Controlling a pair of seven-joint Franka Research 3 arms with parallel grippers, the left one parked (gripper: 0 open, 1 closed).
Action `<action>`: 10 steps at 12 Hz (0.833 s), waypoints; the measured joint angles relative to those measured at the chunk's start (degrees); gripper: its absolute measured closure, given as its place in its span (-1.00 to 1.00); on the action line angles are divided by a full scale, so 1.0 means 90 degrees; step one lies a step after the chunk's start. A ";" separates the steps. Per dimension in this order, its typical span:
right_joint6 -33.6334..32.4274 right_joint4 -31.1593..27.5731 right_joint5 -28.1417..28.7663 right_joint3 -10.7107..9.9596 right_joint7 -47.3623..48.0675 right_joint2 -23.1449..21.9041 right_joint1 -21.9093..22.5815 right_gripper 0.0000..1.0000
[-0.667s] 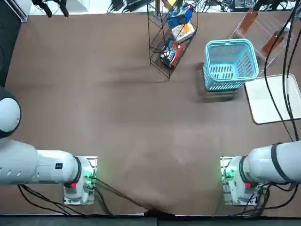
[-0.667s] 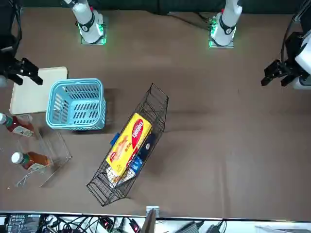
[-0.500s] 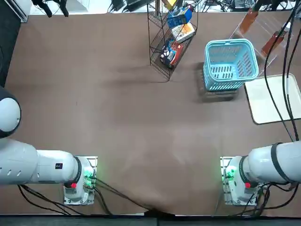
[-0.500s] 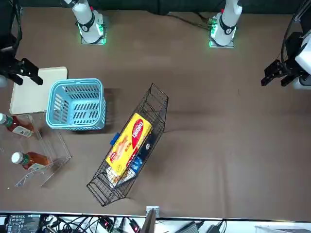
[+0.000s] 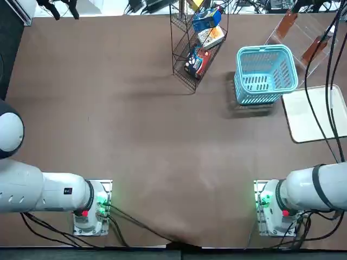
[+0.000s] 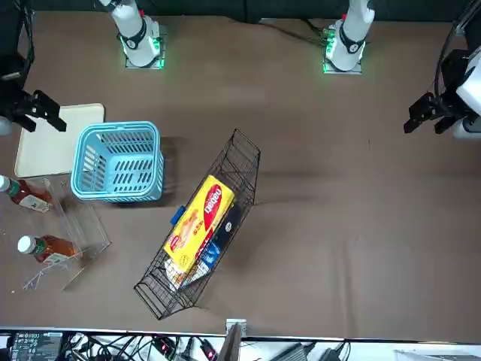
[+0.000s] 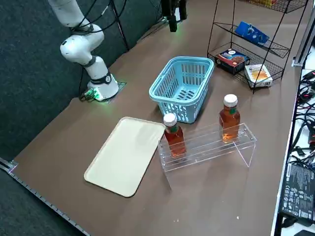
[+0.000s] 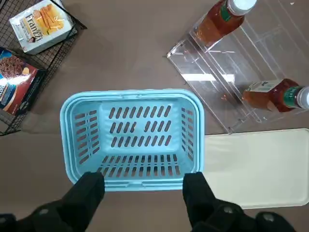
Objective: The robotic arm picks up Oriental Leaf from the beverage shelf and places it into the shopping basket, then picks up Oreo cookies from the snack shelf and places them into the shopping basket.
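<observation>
My right gripper (image 8: 142, 193) hangs open high over the table, nothing between its fingers, with the turquoise shopping basket (image 8: 130, 93) straight below it. From the front, the gripper (image 6: 34, 109) shows at the left edge beside the basket (image 6: 116, 126). Two Oriental Leaf bottles (image 7: 173, 135) (image 7: 229, 118) stand on the clear beverage shelf (image 7: 211, 147) next to the basket (image 7: 192, 59). The blue Oreo cookies pack (image 7: 251, 33) lies on a tier of the black wire snack shelf (image 7: 216, 29).
A cream tray (image 7: 125, 155) lies flat beside the basket and the clear rack. The wire rack also holds a dark red-and-black pack (image 7: 232, 57), a cream-and-orange box (image 7: 258, 73) and a yellow pack (image 6: 199, 222). Black cables trail over the table's right side.
</observation>
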 joint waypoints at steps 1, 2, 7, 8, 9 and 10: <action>0.0000 0.0000 0.0000 0.0000 0.0000 0.0000 0.0000 -1.00; 0.0000 0.0000 0.0000 0.0000 0.0000 0.0000 0.0000 -1.00; -0.0001 0.0000 0.0000 0.0000 0.0000 0.0000 0.0000 -1.00; -0.0001 0.0000 0.0000 0.0000 0.0000 0.0000 0.0000 -1.00; -0.0001 0.0000 0.0000 0.0000 -0.0001 0.0000 0.0000 -1.00; -0.0001 0.0000 0.0000 0.0000 -0.0001 0.0000 0.0000 -1.00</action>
